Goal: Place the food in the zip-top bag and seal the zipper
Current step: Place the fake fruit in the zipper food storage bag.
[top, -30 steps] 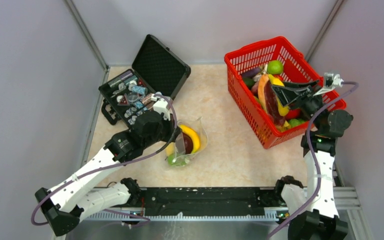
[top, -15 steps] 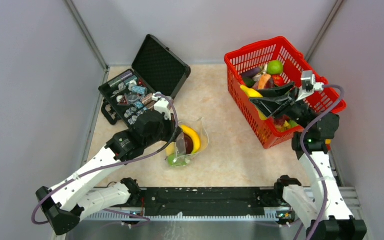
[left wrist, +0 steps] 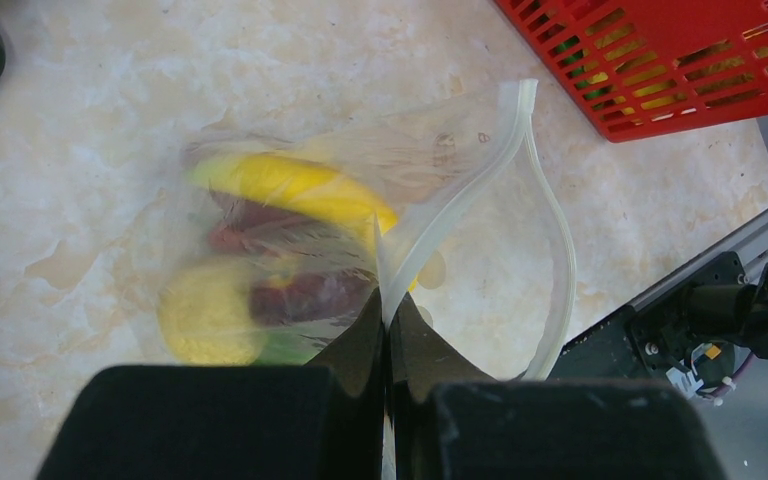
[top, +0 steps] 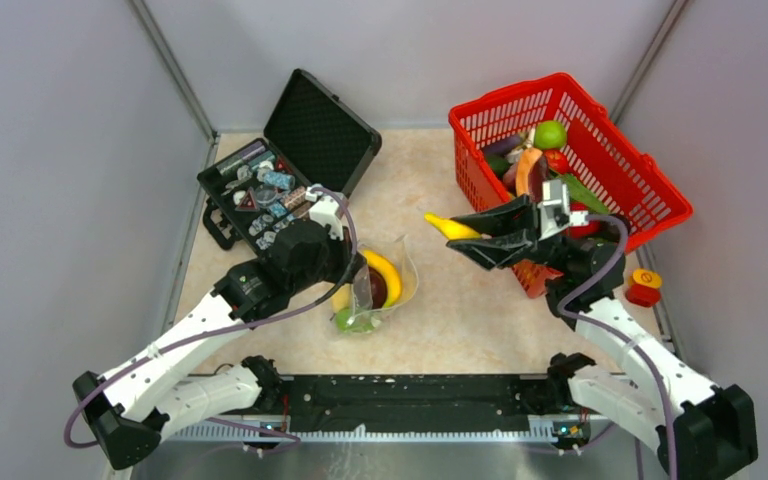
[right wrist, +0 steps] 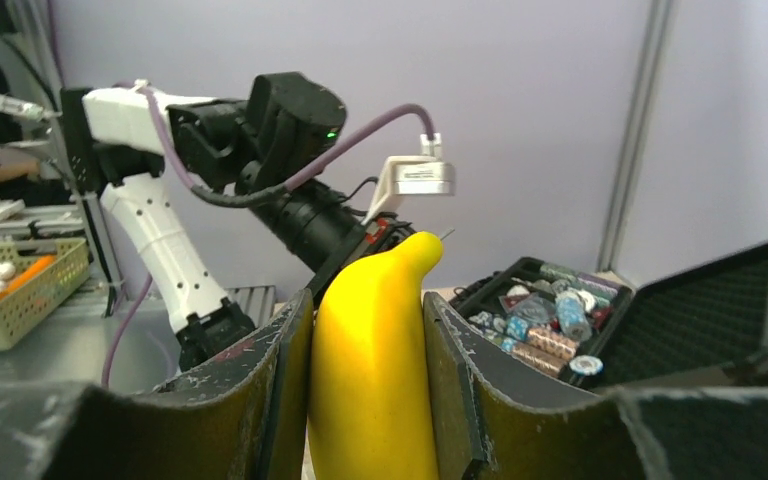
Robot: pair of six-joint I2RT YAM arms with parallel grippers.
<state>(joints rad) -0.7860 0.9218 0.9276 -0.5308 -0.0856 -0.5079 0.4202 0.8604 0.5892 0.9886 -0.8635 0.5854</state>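
The clear zip-top bag [top: 380,285] stands on the table with its mouth open, and it holds a yellow banana [left wrist: 290,185], a dark red piece [left wrist: 300,297] and a yellow-green piece [left wrist: 205,315]. My left gripper [left wrist: 387,308] is shut on the bag's whitish zipper [left wrist: 460,200] at the near rim and holds it up. My right gripper [right wrist: 367,297] is shut on a yellow toy banana [top: 447,227]. It carries the banana in the air between the red basket [top: 620,175] and the bag, tip pointing left. More food lies in the basket.
An open black case [top: 310,135] of small mixed items sits at the back left, just behind the left wrist. A red and yellow button [top: 644,287] lies to the right of the basket. Grey walls close in on three sides.
The right arm has lifted the yellow banana out of the basket and swung it left toward the bag. The left arm and the bag have not moved.
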